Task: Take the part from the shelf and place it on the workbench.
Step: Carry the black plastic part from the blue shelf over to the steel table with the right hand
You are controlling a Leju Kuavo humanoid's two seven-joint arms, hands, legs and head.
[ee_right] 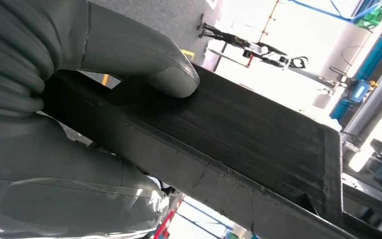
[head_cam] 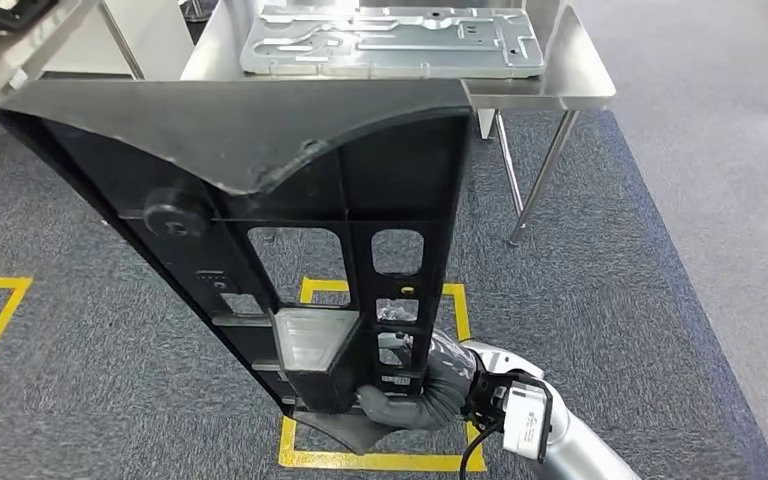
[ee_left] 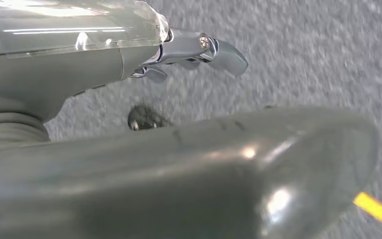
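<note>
We see a black part in a grey right hand. Beyond lies a silver workbench. The speckled grey-blue carpet carries yellow tape lines.

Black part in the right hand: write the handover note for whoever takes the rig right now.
Right hand: grips the long black part at its lower end, thumb pressed on its edge; the part is held upright and tilted, off the floor.
Left hand: hangs over the grey carpet, holding nothing; its fingers are open.
Workbench: ahead, steel, with a grey metal plate already lying on it.
Done: part is in hand, away from the shelf.
Left: bring it to the workbench and set it down.
</note>
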